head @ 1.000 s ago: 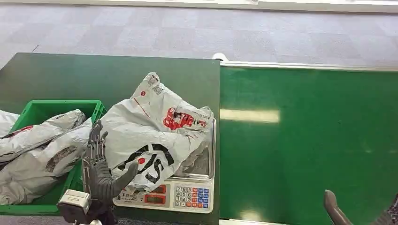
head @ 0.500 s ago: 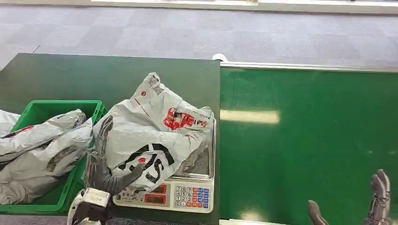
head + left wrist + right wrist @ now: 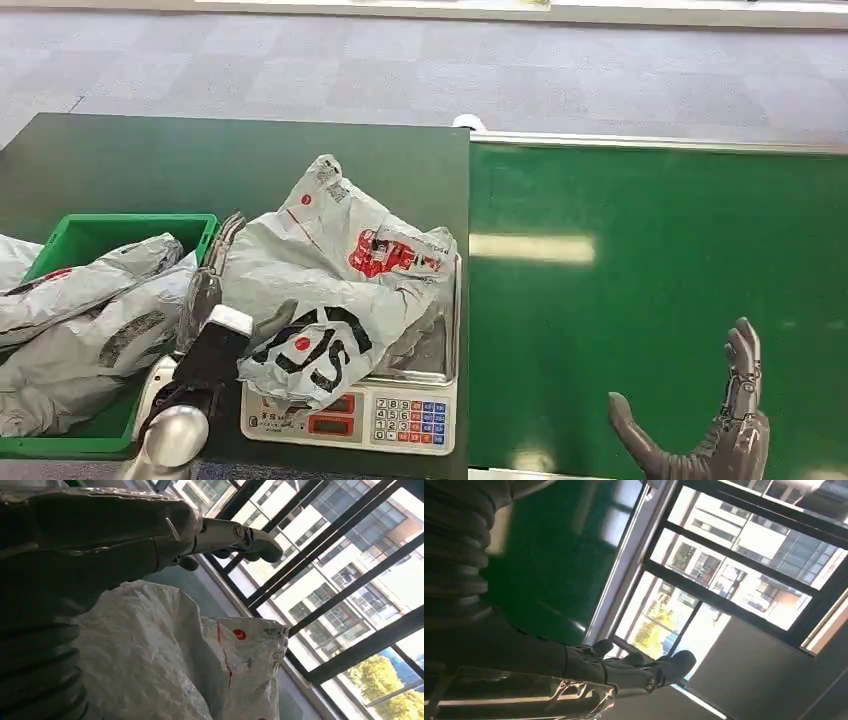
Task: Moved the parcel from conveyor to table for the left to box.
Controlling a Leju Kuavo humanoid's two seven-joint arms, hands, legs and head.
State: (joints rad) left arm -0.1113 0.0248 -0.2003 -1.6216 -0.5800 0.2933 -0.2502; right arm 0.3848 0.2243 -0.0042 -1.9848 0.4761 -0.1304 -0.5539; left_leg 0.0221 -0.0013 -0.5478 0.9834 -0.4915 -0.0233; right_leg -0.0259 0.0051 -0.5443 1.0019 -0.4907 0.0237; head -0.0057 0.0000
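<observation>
While the conveyor (image 3: 650, 300) lies bare and green on our right, our right hand (image 3: 715, 435) hovers over its near edge with fingers spread apart, holding nothing; on the dark worktop (image 3: 200, 165) the parcel (image 3: 330, 280) rests crumpled on the scale (image 3: 385, 415), just beside the green box (image 3: 95, 230); our left hand (image 3: 212, 275) presses flat against the parcel's box-side flank, fingers extended, not closed around it.

table (image 3: 130, 165) with scale (image 3: 385, 405), green bin (image 3: 95, 232)
</observation>
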